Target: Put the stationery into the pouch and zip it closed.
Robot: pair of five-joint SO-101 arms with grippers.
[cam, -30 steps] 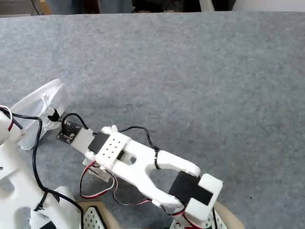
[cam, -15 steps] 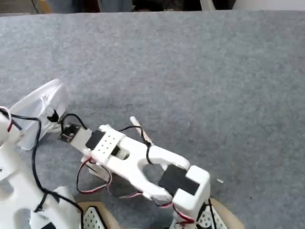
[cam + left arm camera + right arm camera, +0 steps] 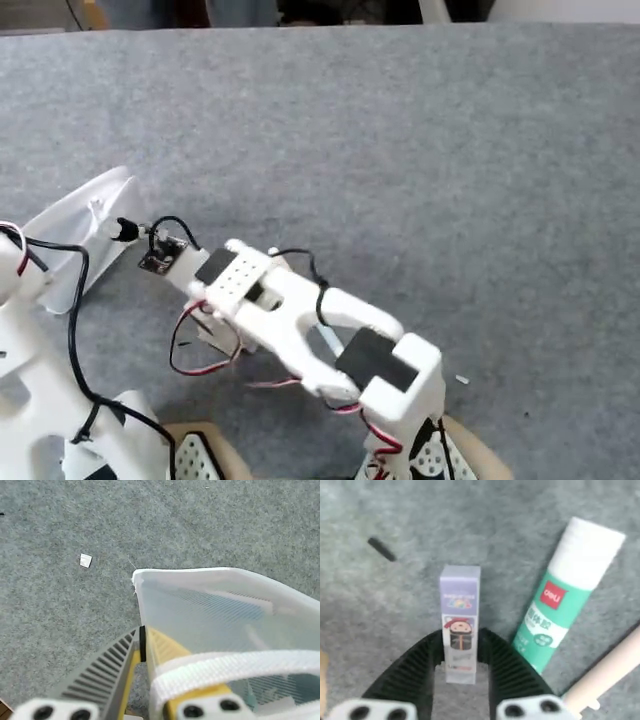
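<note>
My right gripper [image 3: 461,652] is clenched on a small boxy eraser [image 3: 460,597] in a lilac paper sleeve, its black fingers [image 3: 420,670] pressed against the two long sides. Just beside the eraser lies a smooth green-and-white glue stick [image 3: 565,597], tilted away from it, and past that a pale round rod [image 3: 607,672]. All rest on the grey felt counter [image 3: 450,150]. My left gripper [image 3: 143,640] pinches the wall of the translucent plastic pouch [image 3: 210,615], which has white webbing [image 3: 225,667] along its rim. Seen from above, my right arm [image 3: 300,315] is folded low, with its wrist near the pouch.
</note>
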